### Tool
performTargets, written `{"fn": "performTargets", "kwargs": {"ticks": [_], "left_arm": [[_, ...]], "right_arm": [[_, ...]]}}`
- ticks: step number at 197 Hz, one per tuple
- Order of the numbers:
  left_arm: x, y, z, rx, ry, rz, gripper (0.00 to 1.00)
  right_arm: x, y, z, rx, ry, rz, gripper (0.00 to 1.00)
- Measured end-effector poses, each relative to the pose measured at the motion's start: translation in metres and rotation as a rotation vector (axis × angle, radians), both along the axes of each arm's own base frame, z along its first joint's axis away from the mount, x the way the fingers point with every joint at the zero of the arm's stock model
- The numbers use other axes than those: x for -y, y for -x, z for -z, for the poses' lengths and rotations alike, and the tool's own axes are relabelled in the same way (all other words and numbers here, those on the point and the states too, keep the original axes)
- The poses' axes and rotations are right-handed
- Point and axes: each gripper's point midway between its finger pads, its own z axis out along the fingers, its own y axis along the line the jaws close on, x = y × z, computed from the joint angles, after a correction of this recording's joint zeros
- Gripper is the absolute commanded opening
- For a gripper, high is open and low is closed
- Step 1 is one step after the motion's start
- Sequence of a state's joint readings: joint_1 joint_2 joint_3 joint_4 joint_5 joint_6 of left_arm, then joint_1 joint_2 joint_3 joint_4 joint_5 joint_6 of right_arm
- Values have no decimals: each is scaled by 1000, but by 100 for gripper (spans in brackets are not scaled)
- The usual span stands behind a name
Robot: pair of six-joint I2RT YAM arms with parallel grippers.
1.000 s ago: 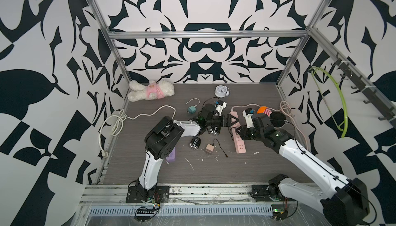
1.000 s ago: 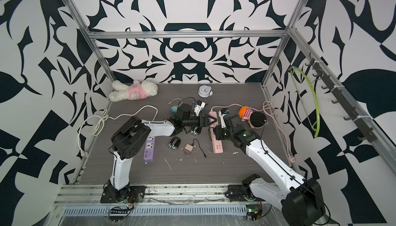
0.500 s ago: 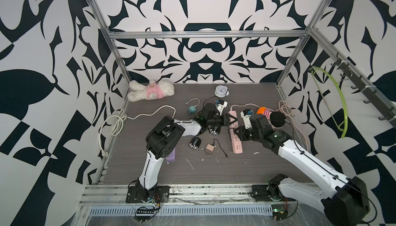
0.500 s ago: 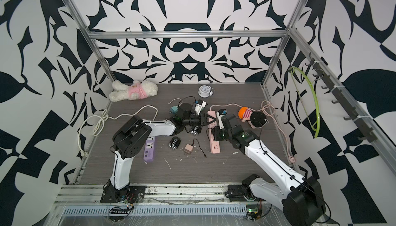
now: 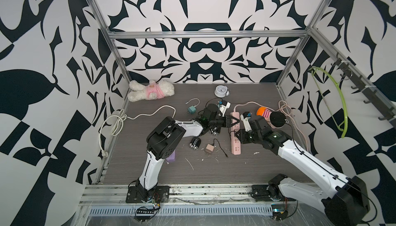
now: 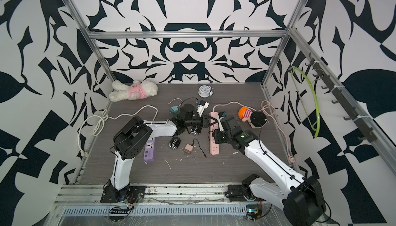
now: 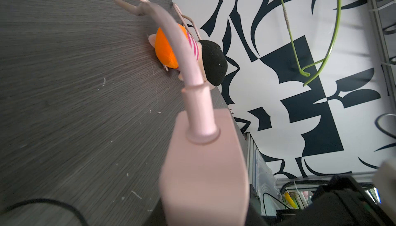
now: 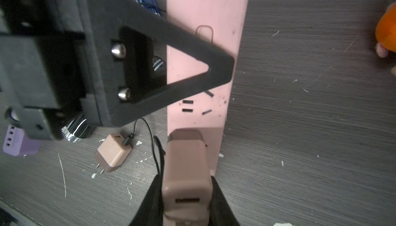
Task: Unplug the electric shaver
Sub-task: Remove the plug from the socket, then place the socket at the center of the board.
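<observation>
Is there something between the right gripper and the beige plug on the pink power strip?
Nothing visible. The right gripper has its fingers on both sides of the beige plug. The left gripper clamps the pink power strip farther along, not in between.

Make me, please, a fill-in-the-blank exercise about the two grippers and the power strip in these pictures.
1. The right gripper is shut on a beige USB charger plugged into a power strip of ___ colour.
2. The left gripper clamps this strip at the end where its ___ comes out.
3. The hanger on the side wall is ___.
Missing words: pink; cord; green.
</observation>
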State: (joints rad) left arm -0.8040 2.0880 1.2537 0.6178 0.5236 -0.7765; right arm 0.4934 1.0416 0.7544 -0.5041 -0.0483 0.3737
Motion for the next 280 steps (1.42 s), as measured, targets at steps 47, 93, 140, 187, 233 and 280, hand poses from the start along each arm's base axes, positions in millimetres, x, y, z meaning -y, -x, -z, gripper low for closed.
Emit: {"fn": "performTargets", "kwargs": {"ticks": [47,93,140,187,233,280], "left_arm": [[9,3,-11,32,9,20,0],[-8,-17,19,-5,-89,-59,0],[-12,-25,21,-28,-99,-79,0],[13,-25,27,-73,-68,-26,0],[64,-13,24,-76,-30,61,0],[93,-3,33,-121,-20,113,17]], "right_arm": [[6,7,-10,22,-2,16,0],[6,15,-38,103,-38,8,0],[11,18,-52,129,-22,32,0],[24,17,-67,144,19,86,0],[24,19,-70,142,17,82,0],[23,31,-94,188,-33,40,0]]}}
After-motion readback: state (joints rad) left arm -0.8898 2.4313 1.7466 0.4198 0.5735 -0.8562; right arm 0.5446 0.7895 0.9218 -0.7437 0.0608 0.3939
